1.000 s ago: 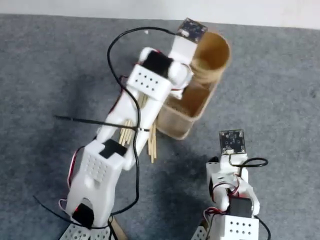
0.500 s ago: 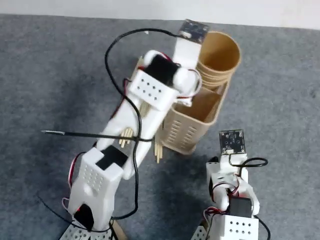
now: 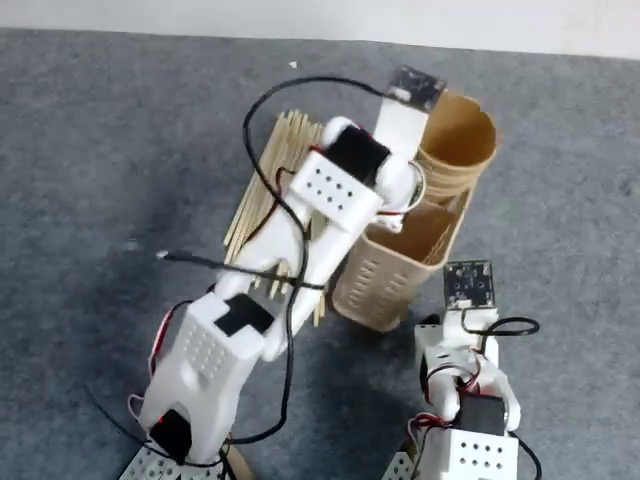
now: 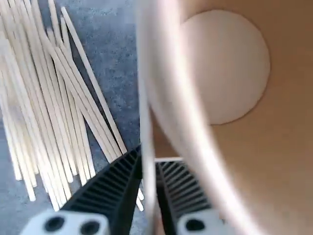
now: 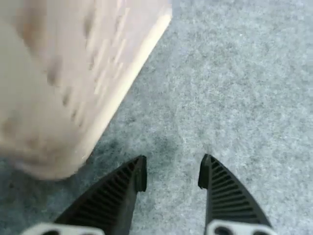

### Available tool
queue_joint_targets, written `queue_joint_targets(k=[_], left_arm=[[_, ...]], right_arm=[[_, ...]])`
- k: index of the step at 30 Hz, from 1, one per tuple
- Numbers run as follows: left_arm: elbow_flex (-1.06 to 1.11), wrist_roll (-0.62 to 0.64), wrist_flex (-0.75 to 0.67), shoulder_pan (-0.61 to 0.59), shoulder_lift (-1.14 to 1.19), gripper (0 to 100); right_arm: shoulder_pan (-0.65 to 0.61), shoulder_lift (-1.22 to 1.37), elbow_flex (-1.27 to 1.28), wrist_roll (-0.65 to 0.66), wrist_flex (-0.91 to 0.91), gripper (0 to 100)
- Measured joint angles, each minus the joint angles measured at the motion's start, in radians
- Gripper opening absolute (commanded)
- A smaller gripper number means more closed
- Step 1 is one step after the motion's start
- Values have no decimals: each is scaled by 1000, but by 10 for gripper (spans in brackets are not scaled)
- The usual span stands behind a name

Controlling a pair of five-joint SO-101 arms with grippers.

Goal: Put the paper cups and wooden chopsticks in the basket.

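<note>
A nested stack of brown paper cups leans out of the far end of the tan slotted basket, which stands tilted on the grey carpet. My left gripper is shut on the rim of the top cup; in the left wrist view its black fingertips pinch the cup wall, and the cup's pale bottom shows inside. Many wooden chopsticks lie fanned on the carpet left of the basket, partly under the left arm, chopsticks. My right gripper is open above bare carpet, near the basket.
The right arm sits folded at the near right, its wrist camera board close to the basket's near corner. Black cables loop over the left arm. A pale wall edge runs along the far side.
The left arm swung right with the cups, and the basket shifted right and tipped with them. The chopstick pile is now partly uncovered. The right arm stayed still.
</note>
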Motion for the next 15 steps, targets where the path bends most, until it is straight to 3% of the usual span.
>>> queue_joint_targets(k=[8, 15], left_arm=[[-5, 0, -6, -5, 68, 18], [-3, -38, -3, -8, 72, 226]], right_arm=[[307, -2, -201, 3, 121, 180], [405, -12, -405, 69, 269, 180]])
